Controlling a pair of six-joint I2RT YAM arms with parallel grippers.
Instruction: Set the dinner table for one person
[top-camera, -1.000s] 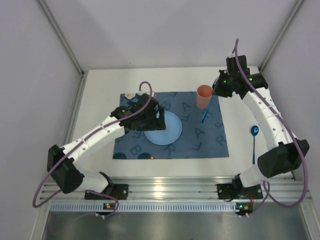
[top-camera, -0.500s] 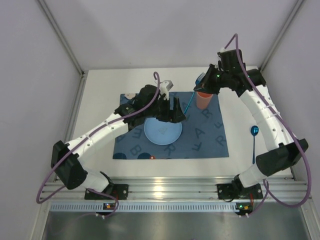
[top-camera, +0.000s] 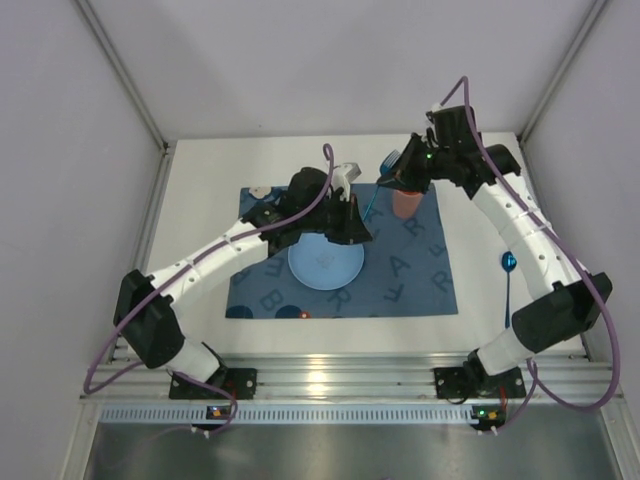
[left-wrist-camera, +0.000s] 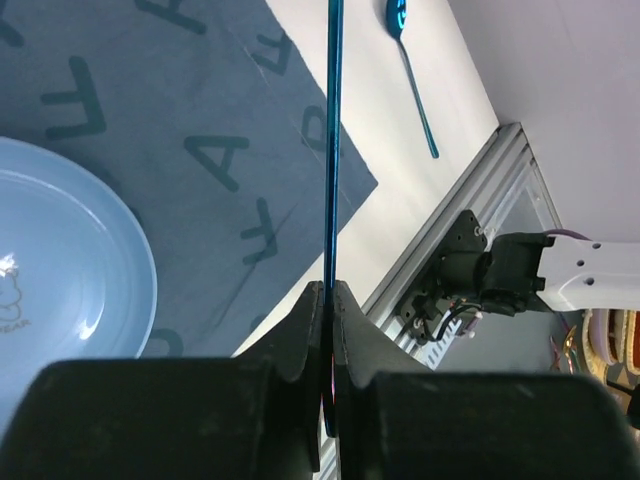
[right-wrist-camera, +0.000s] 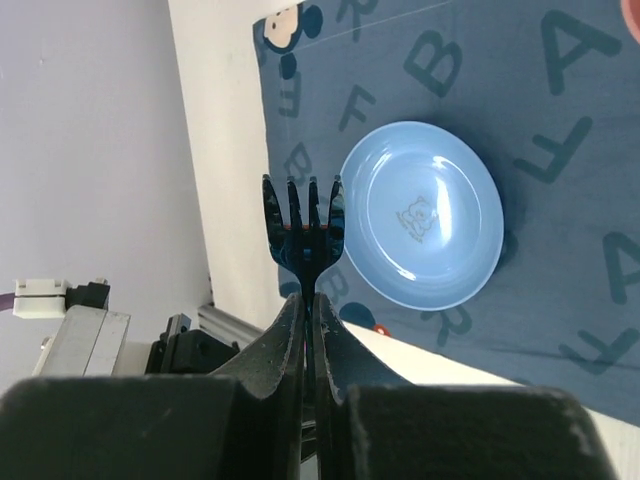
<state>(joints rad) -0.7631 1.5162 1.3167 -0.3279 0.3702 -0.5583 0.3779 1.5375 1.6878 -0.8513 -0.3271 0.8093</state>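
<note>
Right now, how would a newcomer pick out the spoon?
On the white table, look right of the dark blue letter mat. The blue spoon lies there on bare tabletop, bowl away from the arms; unlike the blue fork, nothing holds it.

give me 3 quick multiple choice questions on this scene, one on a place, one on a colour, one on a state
1. Where is the spoon?
A) inside a bowl
B) on the bare table, right of the mat
C) on a napkin

2. What colour is the plate?
A) red
B) light blue
C) green

3. What state is the fork in?
A) lying flat on the mat
B) dropped on the floor
C) held by both arms at once

Answers:
1 B, it lies on white tabletop beyond the mat's right edge.
2 B, it looks pale blue in every view.
3 C, the left fingers pinch its handle and the right fingers pinch it just below the tines.
</note>
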